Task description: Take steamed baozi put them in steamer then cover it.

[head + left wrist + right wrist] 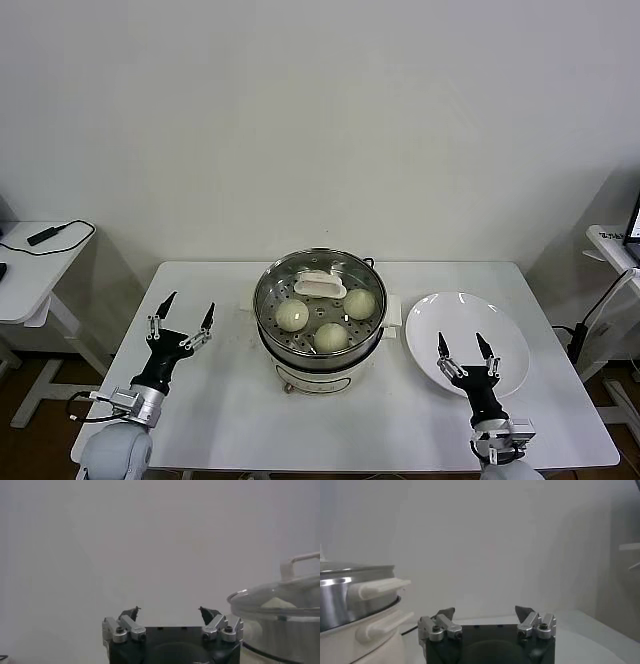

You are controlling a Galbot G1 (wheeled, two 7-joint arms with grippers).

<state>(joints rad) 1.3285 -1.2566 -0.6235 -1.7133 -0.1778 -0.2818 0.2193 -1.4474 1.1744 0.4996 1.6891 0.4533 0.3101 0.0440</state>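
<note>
My left claw point(181, 317) and right claw point(467, 350) hover released beside the steamer point(320, 345); cover point(320, 300) on, baozi point(292, 316) inside.

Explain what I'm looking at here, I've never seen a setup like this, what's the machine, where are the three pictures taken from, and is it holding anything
This is a two-armed robot at a white table. The big picture comes from a camera on its head, looking down; the other two come from cameras on its wrists, each looking past its own pincer.

In the middle stands a steel steamer with three baozi visible inside; a fourth cannot be made out. The glass cover with its white handle sits on top. To the robot's right lies a white plate with nothing on it.

The left gripper and right gripper hover on either side, both open, holding nothing.
</note>
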